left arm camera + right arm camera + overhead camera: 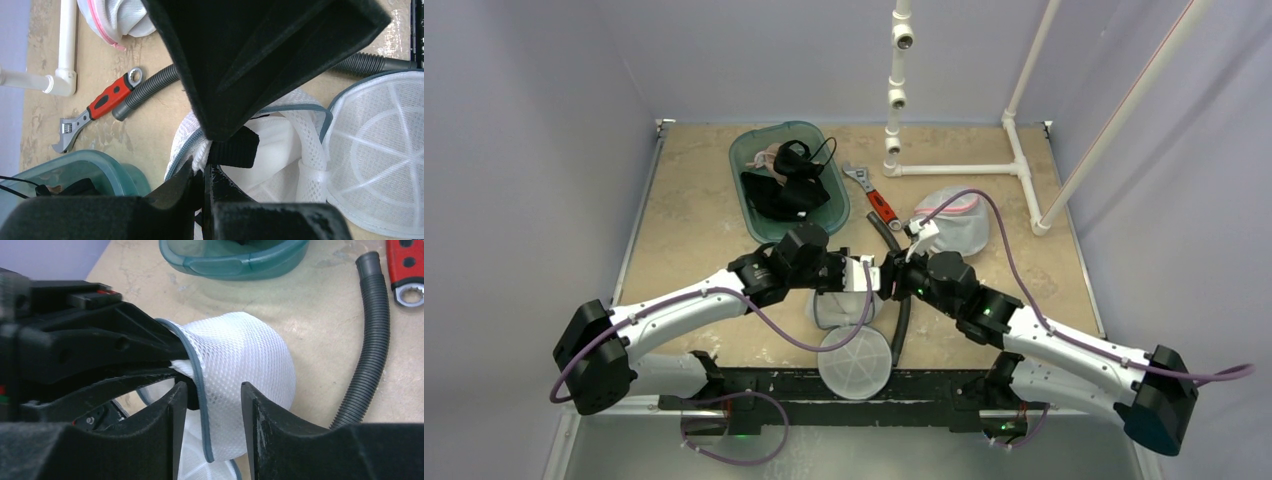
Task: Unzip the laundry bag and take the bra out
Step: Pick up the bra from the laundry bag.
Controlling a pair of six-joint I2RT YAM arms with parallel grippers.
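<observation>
The white mesh laundry bag (832, 312) with a grey zipper rim stands near the table's front, between the two arms. Its round lid (854, 362) lies flipped open toward the front edge. My left gripper (204, 167) is shut on the bag's rim (200, 150). My right gripper (210, 395) is open, and its fingers straddle the bag wall (245, 355) and the zipper rim. A black ribbed piece (235, 148) shows at the bag's mouth; I cannot tell whether it is the bra. The grippers meet above the bag (879, 277).
A teal bin (749, 165) holding black garments stands at the back left. A red-handled wrench (879, 205) lies behind the bag, and a grey hose (904, 315) lies to the right of the bag. A second mesh bag with a pink zipper (954, 222) sits by the white pipe frame (954, 170).
</observation>
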